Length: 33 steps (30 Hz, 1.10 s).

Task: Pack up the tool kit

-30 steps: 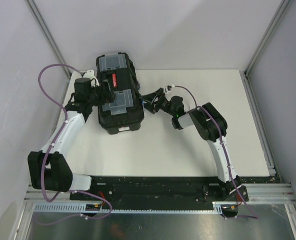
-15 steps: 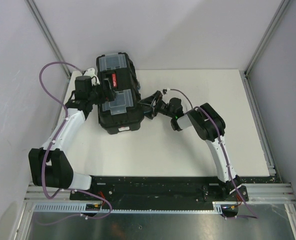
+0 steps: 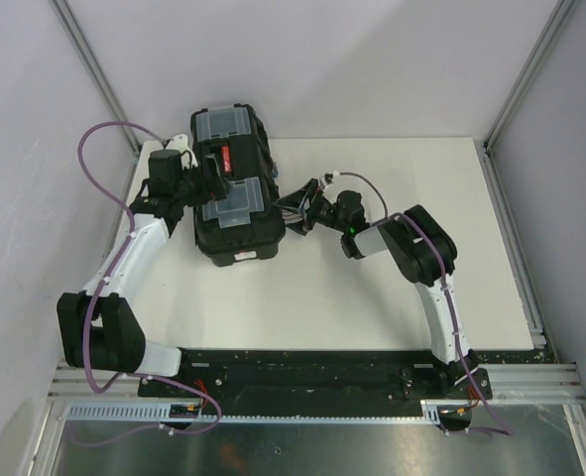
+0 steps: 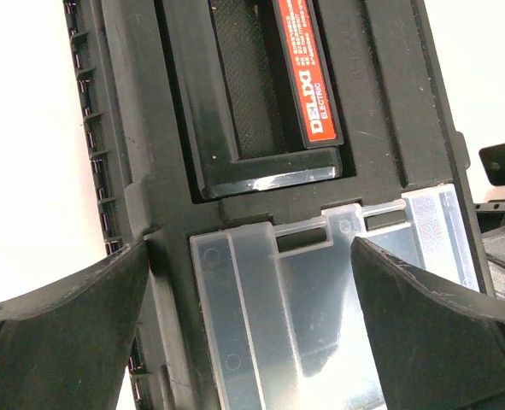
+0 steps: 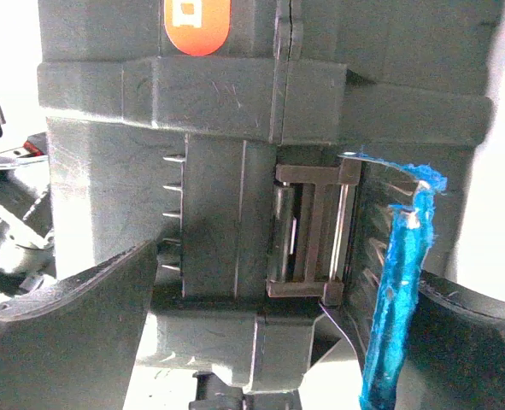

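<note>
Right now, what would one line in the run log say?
toolbox: lid down | left fingers: open, above clear compartment | right fingers: open, at dark latch

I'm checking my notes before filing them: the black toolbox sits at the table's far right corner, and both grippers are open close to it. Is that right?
Not quite. The toolbox sits at the far left corner of the table, as the top external view shows. The rest holds: the left gripper and the right gripper are both open close to it.
</note>
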{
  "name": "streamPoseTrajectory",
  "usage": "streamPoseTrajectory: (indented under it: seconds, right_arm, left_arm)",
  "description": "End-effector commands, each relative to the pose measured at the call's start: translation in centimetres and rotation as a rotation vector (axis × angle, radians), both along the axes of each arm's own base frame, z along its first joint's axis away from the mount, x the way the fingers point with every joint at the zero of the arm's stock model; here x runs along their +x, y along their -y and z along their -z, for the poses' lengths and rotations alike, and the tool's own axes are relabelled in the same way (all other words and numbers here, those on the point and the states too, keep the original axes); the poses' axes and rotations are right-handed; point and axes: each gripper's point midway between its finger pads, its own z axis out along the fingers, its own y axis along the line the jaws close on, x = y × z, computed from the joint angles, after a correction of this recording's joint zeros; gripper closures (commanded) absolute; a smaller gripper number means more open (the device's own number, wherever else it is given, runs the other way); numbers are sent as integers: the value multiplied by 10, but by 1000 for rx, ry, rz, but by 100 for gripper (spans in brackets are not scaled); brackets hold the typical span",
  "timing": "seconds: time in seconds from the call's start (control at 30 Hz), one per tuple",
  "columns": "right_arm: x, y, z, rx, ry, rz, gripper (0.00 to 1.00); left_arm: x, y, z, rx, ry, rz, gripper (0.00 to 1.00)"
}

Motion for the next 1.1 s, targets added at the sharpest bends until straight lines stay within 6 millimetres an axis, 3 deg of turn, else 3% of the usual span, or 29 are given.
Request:
streamPoseTrajectory:
  seconds: [0.0, 0.2, 0.37, 0.7, 1.07]
  right_arm:
    - [-6, 6, -50, 5, 202, 0, 1]
    - [-17, 8, -75, 100, 231, -42, 1]
    - [-18, 7, -84, 37, 253, -37, 1]
    - [-11, 15, -78, -207, 253, 26, 1]
    - [-16, -2, -74, -289, 269, -8, 1]
  left_arm:
    - [-56, 10, 99, 82, -358, 130, 1]
    - [-54, 10, 100, 88, -362, 131, 1]
    - [-54, 10, 102, 89, -367, 131, 2]
    - [-56, 6, 107, 103, -378, 115, 2]
    - [-57, 5, 109, 105, -384, 110, 3]
